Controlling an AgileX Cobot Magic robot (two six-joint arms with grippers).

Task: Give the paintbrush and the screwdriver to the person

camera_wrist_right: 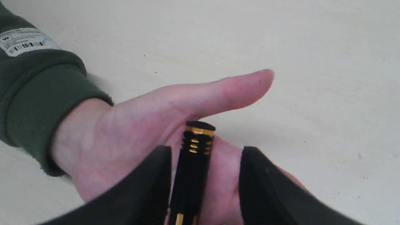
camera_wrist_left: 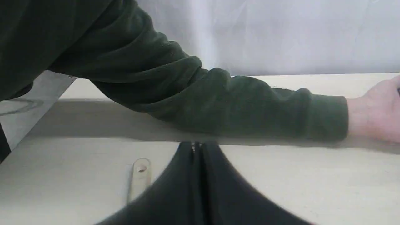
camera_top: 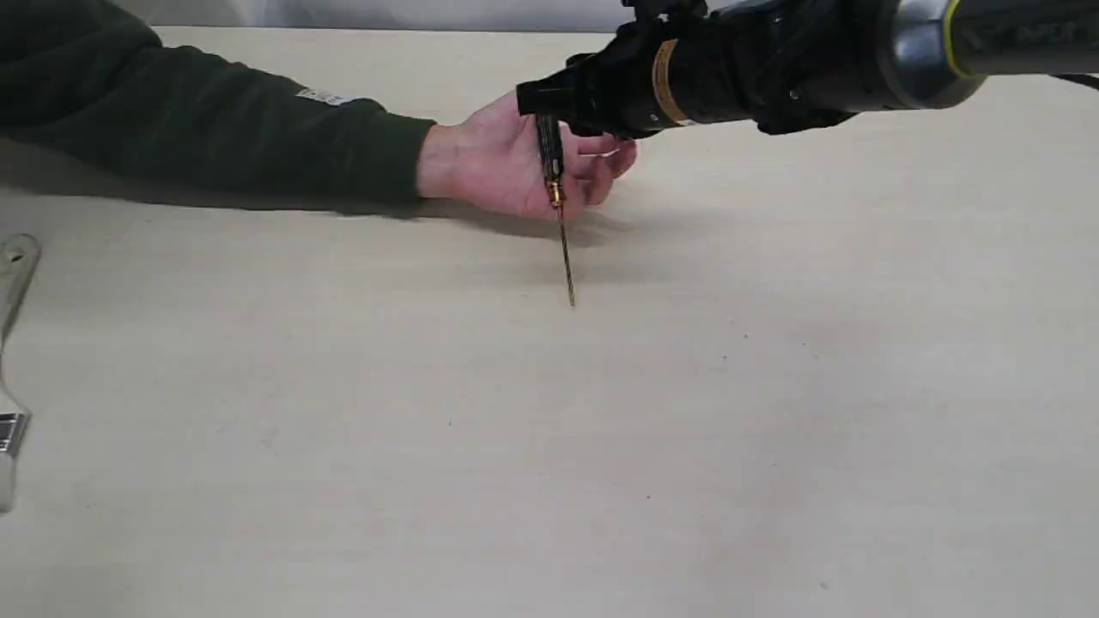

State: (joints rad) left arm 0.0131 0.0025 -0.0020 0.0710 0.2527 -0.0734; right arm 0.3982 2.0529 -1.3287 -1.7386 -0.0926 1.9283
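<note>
The screwdriver with its black handle and gold rings lies over the person's open hand, its thin shaft sticking out past the palm toward the table's front. My right gripper hovers right above that hand, open. The handle touches one finger, with a clear gap to the other. The paintbrush lies flat at the far left table edge. Its holed handle end shows just beside my left gripper, which is shut on nothing.
The person's dark green sleeve stretches across the table's back left, with a pale label near the cuff. A pale wall stands behind the table.
</note>
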